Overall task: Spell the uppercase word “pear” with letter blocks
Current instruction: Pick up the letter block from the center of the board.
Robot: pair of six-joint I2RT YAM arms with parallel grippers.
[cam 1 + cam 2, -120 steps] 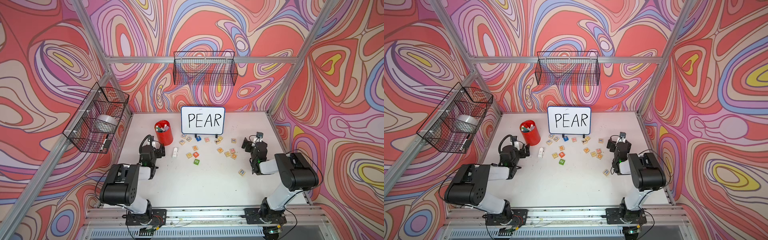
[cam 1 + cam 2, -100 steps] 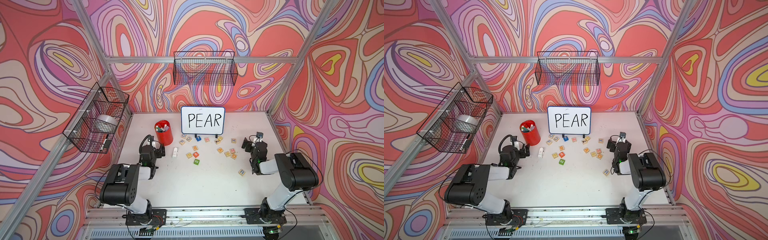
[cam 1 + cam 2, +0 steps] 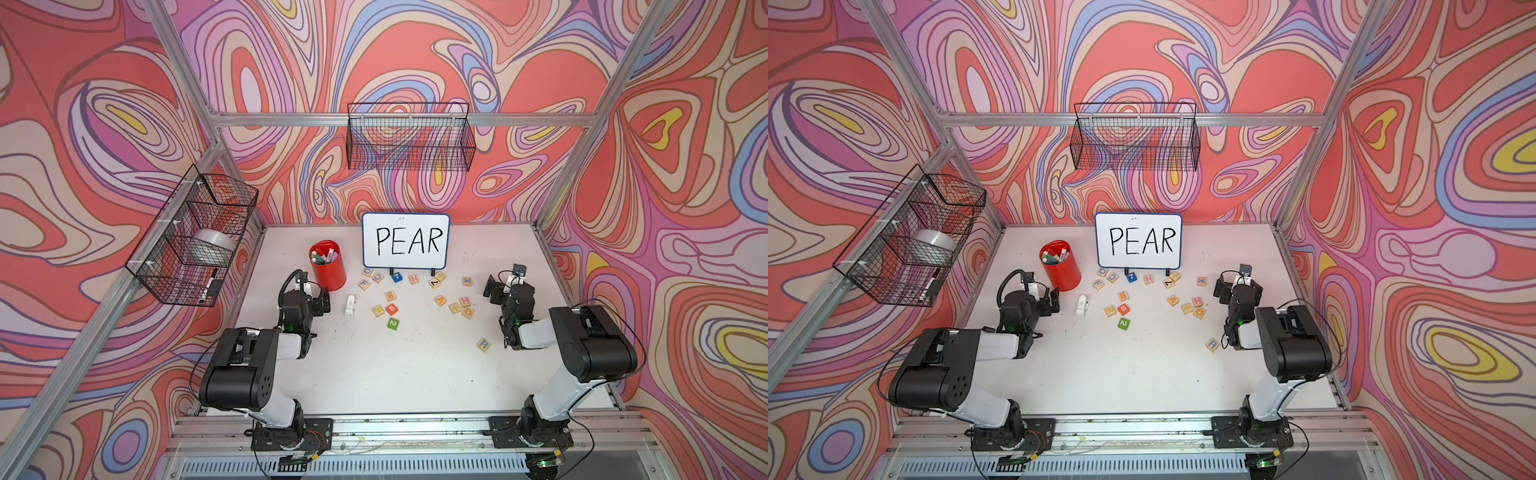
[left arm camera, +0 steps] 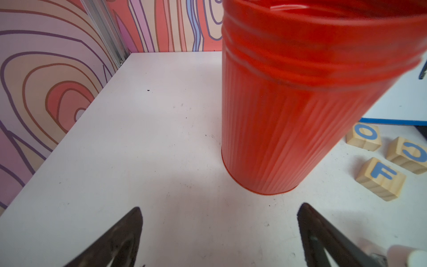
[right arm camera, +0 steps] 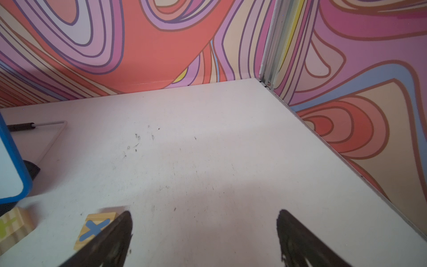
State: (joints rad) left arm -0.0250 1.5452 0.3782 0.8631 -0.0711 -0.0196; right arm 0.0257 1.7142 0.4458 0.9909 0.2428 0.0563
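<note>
Letter blocks lie scattered on the white table in front of the whiteboard. The blue-framed R block (image 3: 483, 344) lies alone at the front right, nearest my right arm. The orange A block (image 3: 439, 300) and the orange-yellow E block (image 3: 390, 296) lie mid-table. A yellow-framed block (image 3: 377, 310) lies left of them, its letter too small to read. My left gripper (image 3: 323, 300) stands open and empty by the red cup (image 4: 300, 104). My right gripper (image 3: 492, 289) is open and empty too, with the X block (image 5: 94, 227) beside one finger.
A whiteboard (image 3: 405, 241) reading PEAR stands at the back. Blocks O (image 4: 365, 136), C (image 4: 411, 153) and F (image 4: 381, 178) lie right of the cup. Solid number cubes (image 3: 393, 323), a small white object (image 3: 350, 304) and two wire baskets (image 3: 409, 137) are also here.
</note>
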